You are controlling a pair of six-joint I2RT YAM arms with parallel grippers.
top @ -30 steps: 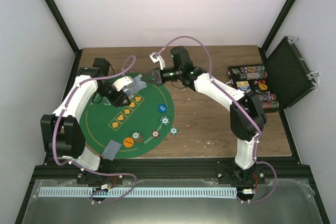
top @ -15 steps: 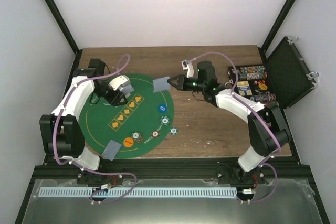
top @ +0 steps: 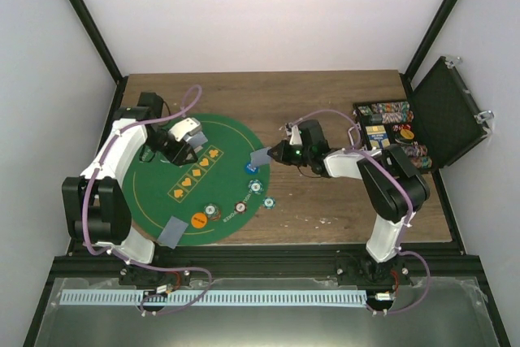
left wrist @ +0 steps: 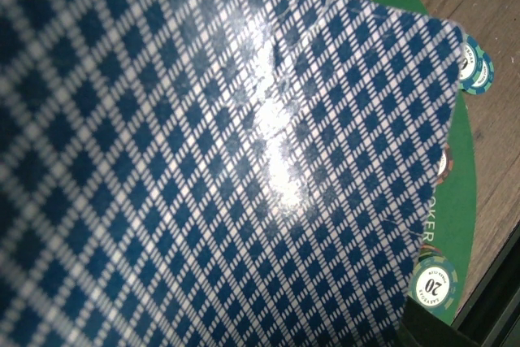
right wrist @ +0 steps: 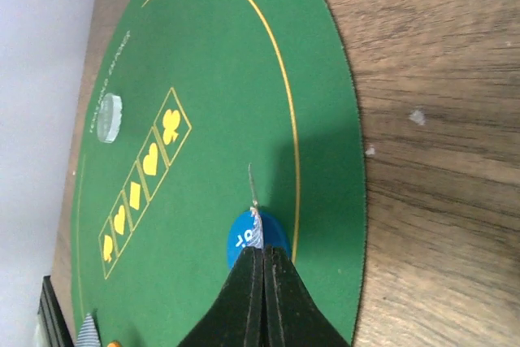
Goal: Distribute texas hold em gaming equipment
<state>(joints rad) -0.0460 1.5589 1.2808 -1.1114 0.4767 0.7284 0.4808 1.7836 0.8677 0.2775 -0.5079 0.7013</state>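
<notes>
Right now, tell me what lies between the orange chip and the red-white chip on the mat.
A teal chip sits between the orange chip and the red-white chip, seen in the top view.

Right gripper [right wrist: 262, 251] pinched, left gripper [top: 187, 142] perhaps closed

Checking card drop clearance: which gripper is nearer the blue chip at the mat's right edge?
Right. Right gripper, shut on a card, sits just beside the blue chip; left gripper is well across the mat.

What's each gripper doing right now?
Left gripper: closed on a blue-backed card that fills its wrist view.
Right gripper: closed on a thin card, seen edge-on.
</notes>
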